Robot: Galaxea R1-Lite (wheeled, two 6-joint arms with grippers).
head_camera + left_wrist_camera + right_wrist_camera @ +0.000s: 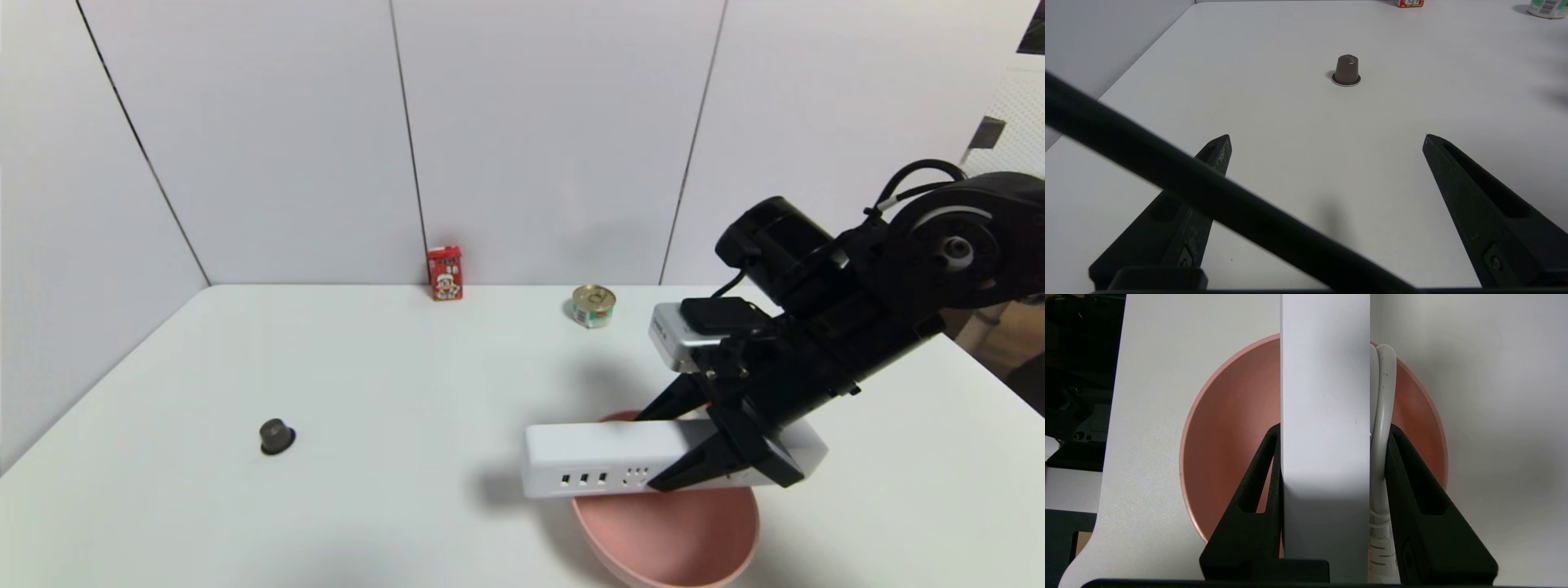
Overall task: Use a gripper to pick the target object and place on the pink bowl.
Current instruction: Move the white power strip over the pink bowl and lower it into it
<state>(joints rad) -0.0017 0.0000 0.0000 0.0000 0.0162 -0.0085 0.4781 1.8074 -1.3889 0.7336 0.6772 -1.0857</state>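
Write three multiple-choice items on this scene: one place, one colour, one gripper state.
1. Where is the power strip?
A) beside the red box
B) above the pink bowl
C) under the can

2. What colour is the power strip's cord?
A) white
B) black
C) red

3. How is the right gripper?
A) open and holding nothing
B) shut on the can
C) shut on the power strip

1: B, the power strip crosses over the pink bowl.
2: A, the white cord runs alongside the strip.
3: C, the right gripper has its fingers pressed on both sides of strip and cord together.
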